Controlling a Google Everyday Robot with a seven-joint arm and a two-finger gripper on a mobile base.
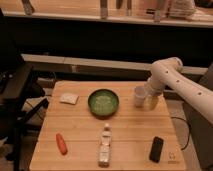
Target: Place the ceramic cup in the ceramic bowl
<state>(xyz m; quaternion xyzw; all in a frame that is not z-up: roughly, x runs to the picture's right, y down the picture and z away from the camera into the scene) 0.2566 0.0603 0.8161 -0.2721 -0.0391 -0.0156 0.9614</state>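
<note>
Currently: my gripper (pixel 151 101), jaws wide, just beside the white ceramic cup (pixel 139 96). Nearby on the worktop (pixel 80 131), apart: green ceramic bowl (pixel 103 102).

Matt wooden table (pixel 82 127), glossy ceramic bowl (pixel 91 102)

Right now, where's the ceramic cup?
In the camera view, the ceramic cup stands upright on the table, right of the ceramic bowl, with the gripper close beside it on its right.
</note>
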